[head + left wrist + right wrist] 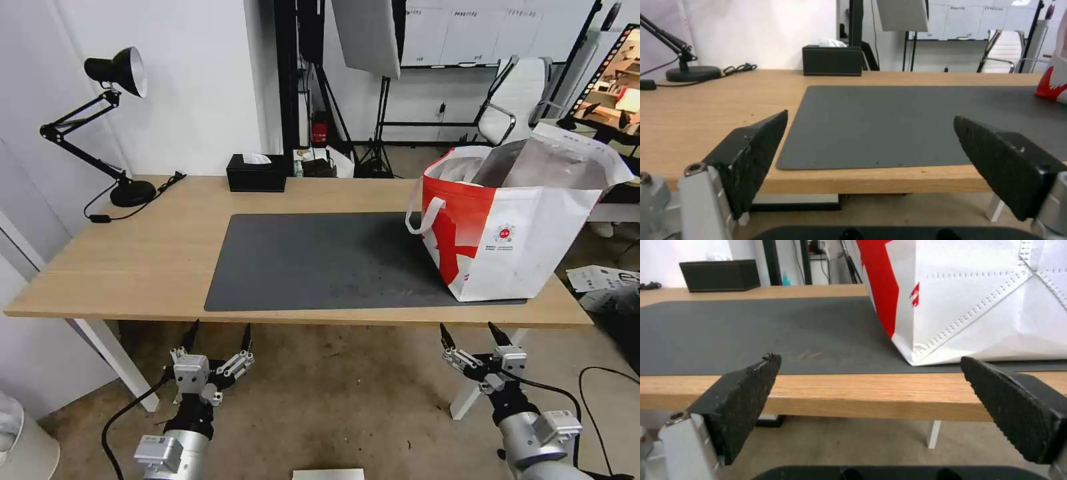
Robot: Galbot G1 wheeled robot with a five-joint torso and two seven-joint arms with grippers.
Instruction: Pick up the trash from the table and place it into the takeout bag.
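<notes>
Standing beyond the right gripper's spread jaws: takeout bag.

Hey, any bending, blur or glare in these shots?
Head view: wide-angle bending, the table edge bows; soft sheen on the bag foil. Left wrist view: the open left gripper is sharp, the back wall washed out. Right wrist view: even light around the open right gripper.

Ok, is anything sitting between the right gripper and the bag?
Nothing visible. The right gripper hangs open, low in front of the table edge, and the bag stands on the mat at the table's right end, just beyond it. The left gripper is open too, off to the left.
</notes>
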